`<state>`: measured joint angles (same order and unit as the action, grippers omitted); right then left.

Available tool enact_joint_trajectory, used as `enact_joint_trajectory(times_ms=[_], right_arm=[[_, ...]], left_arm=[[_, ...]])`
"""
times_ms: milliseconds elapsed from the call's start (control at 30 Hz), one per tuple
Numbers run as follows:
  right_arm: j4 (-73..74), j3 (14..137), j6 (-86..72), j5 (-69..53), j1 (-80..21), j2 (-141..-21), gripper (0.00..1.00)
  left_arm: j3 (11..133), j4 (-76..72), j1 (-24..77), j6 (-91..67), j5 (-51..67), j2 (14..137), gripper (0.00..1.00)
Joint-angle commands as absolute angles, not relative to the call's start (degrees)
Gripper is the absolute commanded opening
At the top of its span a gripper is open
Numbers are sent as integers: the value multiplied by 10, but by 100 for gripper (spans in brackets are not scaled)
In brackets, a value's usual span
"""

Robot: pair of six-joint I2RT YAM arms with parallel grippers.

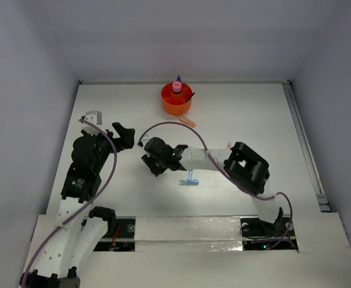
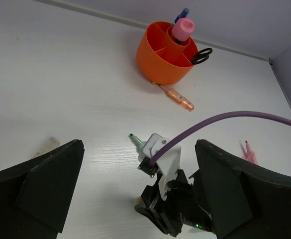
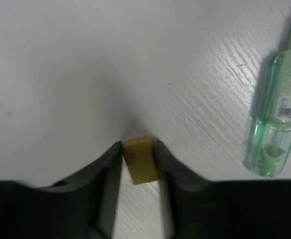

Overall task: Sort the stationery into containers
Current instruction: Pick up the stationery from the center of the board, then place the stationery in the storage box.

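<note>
The left gripper [image 1: 108, 131] holds its matte black fingers [image 2: 41, 189] spread wide. Far ahead between them stands the glossy round orange tub [image 2: 157, 64]. The right gripper [image 3: 138, 152] pinches the tan eraser cube [image 3: 140, 164], dull and blocky, between its tips. Right of those fingers lies the green piece [image 3: 274, 114], a smooth translucent tube.

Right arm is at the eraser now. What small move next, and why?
Probably a short straight lift. The right jaws are shut on the eraser, one on each side, right at the table, so the grasp looks done. The green tube lies clear to one side. The orange tub stands farther away, so carrying follows the lift.
</note>
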<state>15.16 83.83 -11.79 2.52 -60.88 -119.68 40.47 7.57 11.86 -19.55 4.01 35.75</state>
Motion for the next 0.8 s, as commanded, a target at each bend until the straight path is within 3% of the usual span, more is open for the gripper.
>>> enact_joint_trajectory(times_ms=[0,133,433,767], right_arm=[[195,815,-93,43,-613,-1194,26],[174,813,-105,91,-613,-1173,14],[56,897,-73,112,-490,-1114,12],[-4,1050,58,75,-388,-1209,12]], left_arm=[[413,58,113,-193,40,353,94],[413,57,113,-193,38,354,94],[411,58,113,-195,33,359,93],[411,59,113,-195,33,373,92]])
